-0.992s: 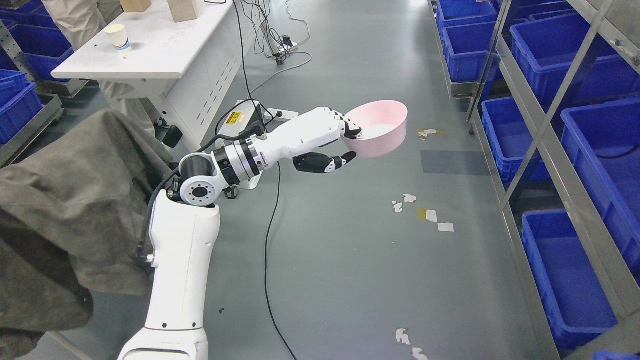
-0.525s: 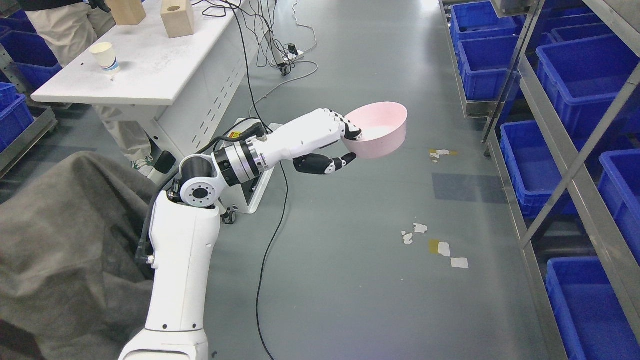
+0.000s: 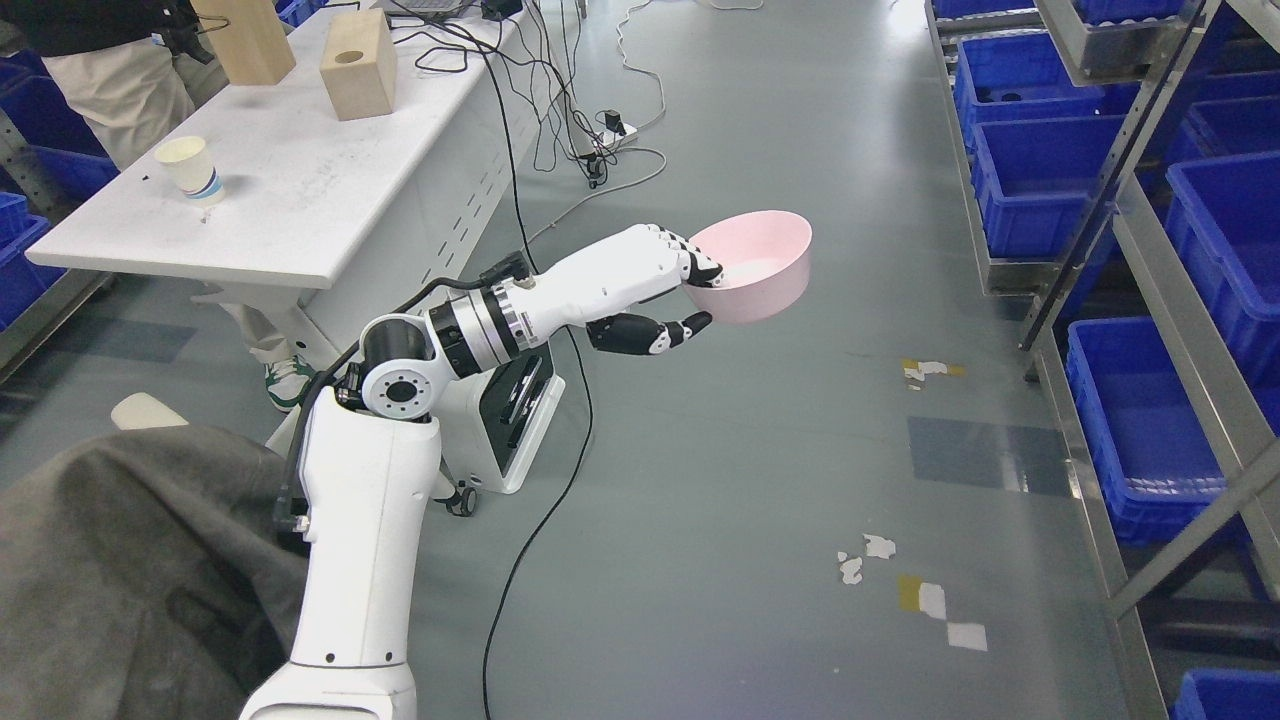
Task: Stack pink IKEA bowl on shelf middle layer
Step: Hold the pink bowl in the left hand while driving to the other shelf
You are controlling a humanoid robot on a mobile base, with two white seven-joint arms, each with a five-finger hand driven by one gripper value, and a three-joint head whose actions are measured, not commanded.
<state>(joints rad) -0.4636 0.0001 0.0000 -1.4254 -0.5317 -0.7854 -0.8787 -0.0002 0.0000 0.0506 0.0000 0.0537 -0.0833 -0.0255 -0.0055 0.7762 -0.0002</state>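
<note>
**Left hand carrying the pink bowl over the floor**

The left hand [image 3: 665, 290] is reaching out from the lower left, its white arm bending at the elbow and stretching toward the middle of the view. Its fingers [image 3: 690, 262] are hooking over the near rim of the pink bowl [image 3: 755, 265], while the dark thumb [image 3: 655, 333] is lying under the bowl's side, so the hand is pinching the rim between them. The bowl is hanging upright and open in the air above the grey floor [image 3: 750, 450], well apart from the metal shelf [image 3: 1150, 240] that is running along the right edge with blue bins [image 3: 1035, 180] on it. The bowl looks empty, though glare inside is making that hard to confirm. A white table [image 3: 290, 200] is standing at the upper left, carrying a paper cup [image 3: 190, 170] and two wooden blocks [image 3: 357, 64]. A grey cloth [image 3: 120, 580] is filling the lower left corner.
</note>
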